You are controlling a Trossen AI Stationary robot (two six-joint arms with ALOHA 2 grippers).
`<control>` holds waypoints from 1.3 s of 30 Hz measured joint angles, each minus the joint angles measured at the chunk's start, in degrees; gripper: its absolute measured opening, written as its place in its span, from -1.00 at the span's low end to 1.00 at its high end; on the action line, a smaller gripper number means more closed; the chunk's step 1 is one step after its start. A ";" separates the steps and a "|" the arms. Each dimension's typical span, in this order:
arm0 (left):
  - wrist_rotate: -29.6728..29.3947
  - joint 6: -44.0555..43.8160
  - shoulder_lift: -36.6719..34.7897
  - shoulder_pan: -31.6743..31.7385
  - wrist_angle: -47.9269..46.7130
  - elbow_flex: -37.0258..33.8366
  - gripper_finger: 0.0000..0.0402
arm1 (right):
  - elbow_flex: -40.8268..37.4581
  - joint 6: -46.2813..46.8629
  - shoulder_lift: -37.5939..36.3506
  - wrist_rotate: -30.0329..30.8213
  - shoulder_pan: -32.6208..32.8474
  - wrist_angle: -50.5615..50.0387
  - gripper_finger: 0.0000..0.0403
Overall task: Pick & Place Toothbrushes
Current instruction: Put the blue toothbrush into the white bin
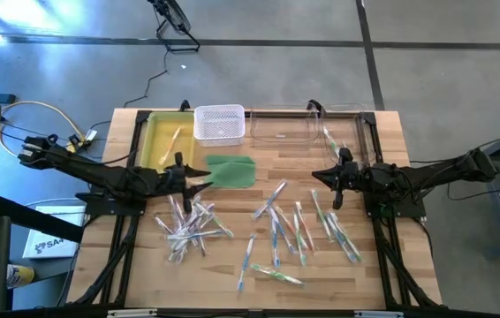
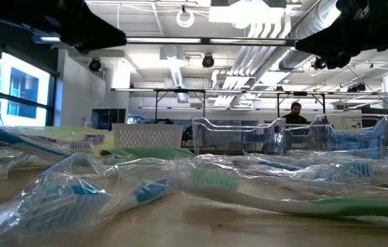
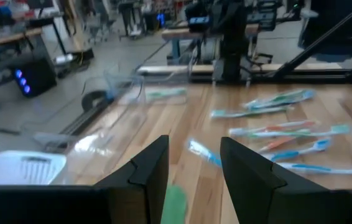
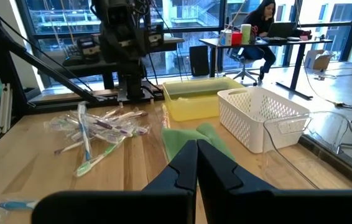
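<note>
toothbrushes (image 1: 272, 225): scattered mid-surface, some wrapped | handling: judged light, stiff, slippery in film (best gripped mid-handle) | left end effector (image 1: 199, 173): hovering by green pad (image 1: 231, 170), part-open, nothing held | right end effector (image 1: 318, 174): closed, nothing held

Free room and obstacles, table (image 1: 144, 274).

- Bare wood: the front-left corner and a strip along the front edge lay open to passage.
- Centre and front: scattered toothbrushes (image 1: 276, 230) in three loose clusters, with narrow bare lanes between them.
- Rear edge: yellow tray (image 1: 155, 141), white basket (image 1: 219, 124) and clear bins (image 1: 303, 125) stood in a row, closing off the back.
- Green pad (image 1: 231, 170) lay just before the basket.
- Left gripper (image 1: 199, 177) hung beside the pad, right gripper (image 1: 318, 175) opposite, a clear gap between them.
</note>
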 joint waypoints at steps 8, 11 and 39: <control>0.18 1.07 4.03 0.02 4.87 0.02 -0.30 | 0.00 -0.03 -0.02 0.00 0.00 0.00 -0.99; 0.53 1.06 5.88 0.02 5.98 0.56 -0.30 | 0.00 -0.03 -0.02 0.00 0.00 0.00 -0.99; 0.28 -2.52 37.09 0.05 -30.34 39.41 -0.30 | 0.00 -0.05 -0.02 0.02 -0.02 1.08 -0.99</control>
